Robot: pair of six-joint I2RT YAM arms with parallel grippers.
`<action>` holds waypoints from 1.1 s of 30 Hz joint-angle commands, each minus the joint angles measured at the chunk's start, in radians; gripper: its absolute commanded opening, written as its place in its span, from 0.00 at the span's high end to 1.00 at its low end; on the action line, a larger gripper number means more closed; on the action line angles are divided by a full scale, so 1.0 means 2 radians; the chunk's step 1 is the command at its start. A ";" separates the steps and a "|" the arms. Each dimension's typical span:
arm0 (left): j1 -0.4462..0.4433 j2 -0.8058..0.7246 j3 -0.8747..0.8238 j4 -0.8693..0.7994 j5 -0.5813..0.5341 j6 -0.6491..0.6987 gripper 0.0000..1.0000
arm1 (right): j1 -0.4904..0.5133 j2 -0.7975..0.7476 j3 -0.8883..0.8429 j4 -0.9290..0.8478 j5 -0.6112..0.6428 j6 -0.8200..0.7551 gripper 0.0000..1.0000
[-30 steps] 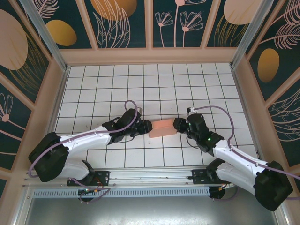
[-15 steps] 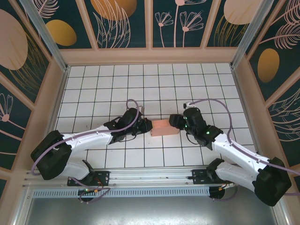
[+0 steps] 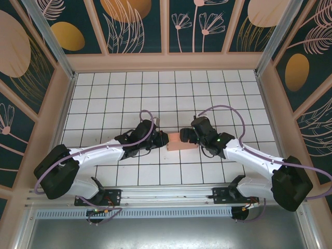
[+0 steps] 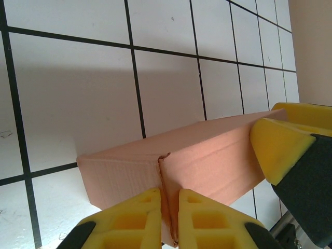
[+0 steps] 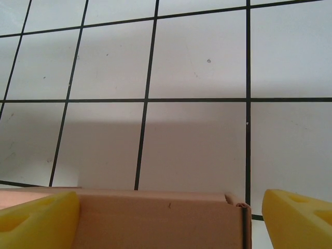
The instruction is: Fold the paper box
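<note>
The left claw [image 3: 163,141] is all but closed, pinching the left-end seam of the paper box [image 3: 181,141]. The box lies on the tiled surface [image 3: 104,93], long axis left to right. The right claw [image 3: 188,136] gapes wide over its right end, holding nothing.

the paper box [image 5: 155,220] runs off the bottom edge.
</note>
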 commanded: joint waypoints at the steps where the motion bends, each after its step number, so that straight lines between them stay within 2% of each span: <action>1: -0.002 0.039 -0.035 -0.122 -0.003 0.010 0.90 | -0.007 -0.005 -0.029 -0.028 0.000 -0.005 0.12; 5: -0.002 0.043 -0.034 -0.124 -0.003 0.010 0.90 | -0.016 -0.029 -0.053 -0.021 -0.013 -0.002 0.13; 11: -0.001 0.050 -0.032 -0.122 0.002 0.011 0.90 | -0.038 -0.099 -0.091 0.060 -0.112 -0.023 0.03; 15: -0.002 0.057 -0.026 -0.123 0.005 0.014 0.90 | -0.051 -0.102 -0.100 0.068 -0.160 -0.040 0.01; 17: -0.002 0.058 -0.024 -0.123 0.007 0.017 0.91 | -0.056 -0.091 -0.097 0.049 -0.155 -0.038 0.02; 24: -0.002 0.058 -0.027 -0.125 0.005 0.017 0.92 | -0.093 -0.109 -0.108 0.008 -0.131 -0.008 0.37; 31: -0.002 0.059 -0.023 -0.129 0.003 0.019 0.92 | -0.132 -0.145 -0.116 -0.017 -0.136 -0.016 0.80; 33: -0.002 0.060 -0.021 -0.128 0.003 0.020 0.92 | -0.133 -0.148 -0.112 -0.020 -0.135 -0.020 0.87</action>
